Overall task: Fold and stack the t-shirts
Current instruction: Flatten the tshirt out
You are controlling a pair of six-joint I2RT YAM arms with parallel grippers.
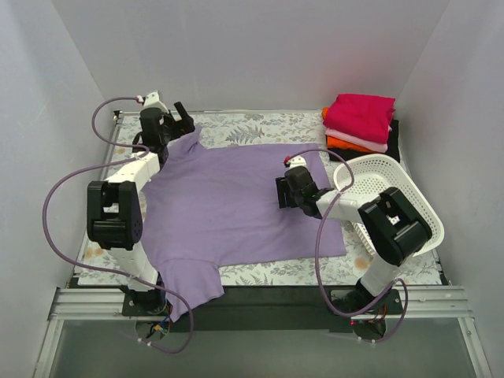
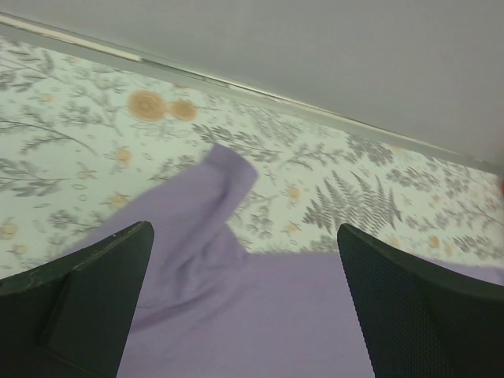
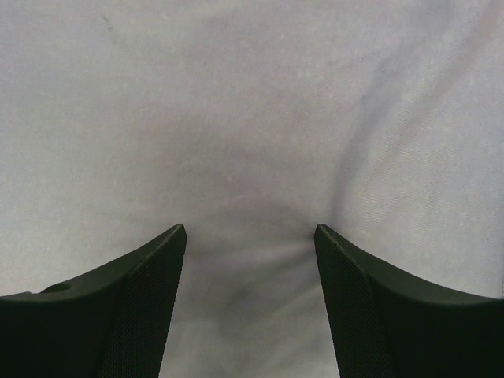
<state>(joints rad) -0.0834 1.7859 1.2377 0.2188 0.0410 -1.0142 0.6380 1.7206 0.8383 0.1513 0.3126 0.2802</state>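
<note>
A lavender t-shirt (image 1: 236, 209) is spread flat across the middle of the table (image 1: 252, 126), which is covered in a floral print. One sleeve (image 1: 193, 283) is seen at the lower left, reaching over the near edge of the table. The other sleeve (image 1: 187, 142) points toward the upper left.

The left fingers (image 1: 183, 118) are held at the upper left of the top view, just above that far sleeve. In the left wrist view, the left fingers (image 2: 79, 299) are spread wide with nothing between them. The sleeve tip (image 2: 224, 177) and the lavender cloth (image 2: 260, 315) are seen below the gap.

The right fingers (image 1: 283, 193) are placed over the right part of the shirt, right of centre in the top view. In the right wrist view, the right fingers (image 3: 102, 315) are set moderately apart. The cloth (image 3: 252, 118) fills the frame and is slightly puckered between the tips; whether the tips touch it cannot be told.

A stack of folded t-shirts (image 1: 361, 114) is seen at the upper right, apart from the spread shirt: magenta on top, then pale pink (image 1: 370, 143), orange (image 1: 342, 144) and black (image 1: 394, 134). A white lattice basket (image 1: 358, 169) is placed at the right, just beside the shirt's right edge and partly hidden by the right arm (image 1: 394, 224).
</note>
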